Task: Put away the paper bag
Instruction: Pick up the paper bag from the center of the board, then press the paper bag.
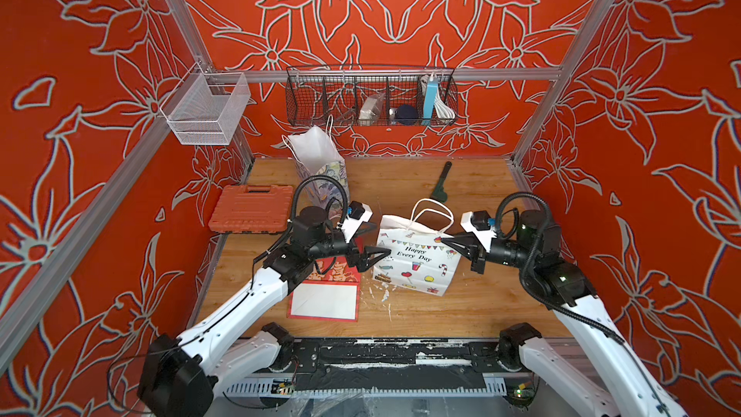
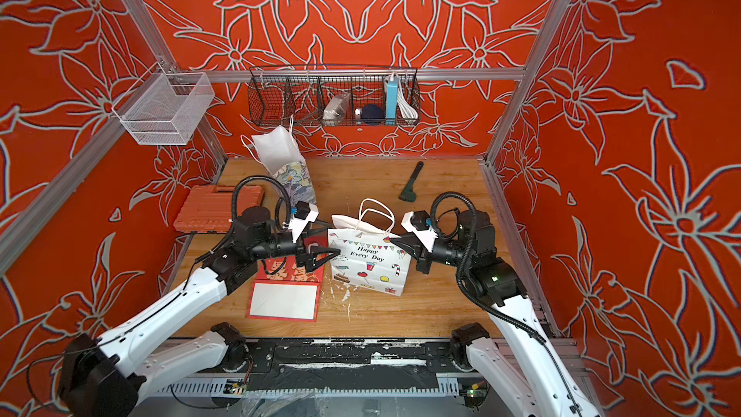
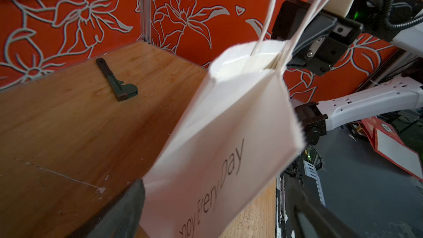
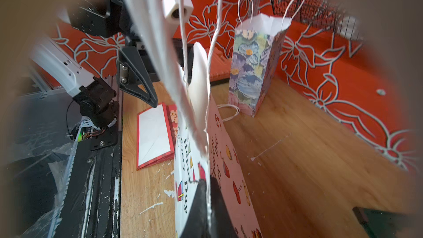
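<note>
In right wrist view alone, right jaws pinch paper bag [image 4: 226,147].

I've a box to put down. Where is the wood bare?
Bare wood: the back strip between the floral bag and the wrench, and the front right patch beyond the white bag. Crowded on the left: tool case and red folded bag.
</note>
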Controlling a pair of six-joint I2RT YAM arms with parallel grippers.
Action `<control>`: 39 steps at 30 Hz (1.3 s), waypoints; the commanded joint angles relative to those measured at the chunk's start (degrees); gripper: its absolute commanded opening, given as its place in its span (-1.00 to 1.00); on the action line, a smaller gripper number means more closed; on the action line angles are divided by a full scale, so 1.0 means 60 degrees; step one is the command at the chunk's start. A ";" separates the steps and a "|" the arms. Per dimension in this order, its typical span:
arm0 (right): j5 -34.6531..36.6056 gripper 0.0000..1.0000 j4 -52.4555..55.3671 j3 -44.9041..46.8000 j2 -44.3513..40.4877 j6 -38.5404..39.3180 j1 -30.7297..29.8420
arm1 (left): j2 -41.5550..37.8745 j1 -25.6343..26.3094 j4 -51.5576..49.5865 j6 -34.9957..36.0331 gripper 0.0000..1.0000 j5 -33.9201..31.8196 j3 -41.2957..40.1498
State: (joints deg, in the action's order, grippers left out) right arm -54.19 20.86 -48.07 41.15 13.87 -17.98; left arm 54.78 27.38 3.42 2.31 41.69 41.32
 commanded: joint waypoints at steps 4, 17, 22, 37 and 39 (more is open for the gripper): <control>-0.1862 -1.00 0.0544 -0.0780 -0.0339 -0.0433 0.0008 | -0.0942 -0.0023 -0.0860 0.0530 0.97 0.0410 0.0599; -0.2613 -1.00 0.0850 -0.1306 0.0193 -0.0986 -0.0138 | -0.0496 0.0022 -0.0651 0.0187 0.54 0.3851 0.1552; -0.2505 -1.00 0.0690 -0.1350 0.0483 -0.1127 -0.0311 | -0.0361 0.0043 -0.0351 0.0100 -0.25 0.3356 0.1450; 0.0111 0.36 0.1831 -0.0868 -0.1133 -0.1156 -0.0329 | -0.0992 0.0044 0.1061 -0.0807 -1.00 0.2457 0.0730; 0.0512 0.45 0.1199 -0.0219 -0.1780 -0.1924 -0.0335 | -0.1241 0.0052 0.1598 -0.1266 -1.00 0.2704 0.0502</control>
State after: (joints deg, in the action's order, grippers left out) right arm -55.90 29.12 -52.82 34.54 5.45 -19.92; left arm 49.87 27.73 6.26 -1.19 56.03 45.17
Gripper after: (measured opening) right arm 0.714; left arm 0.047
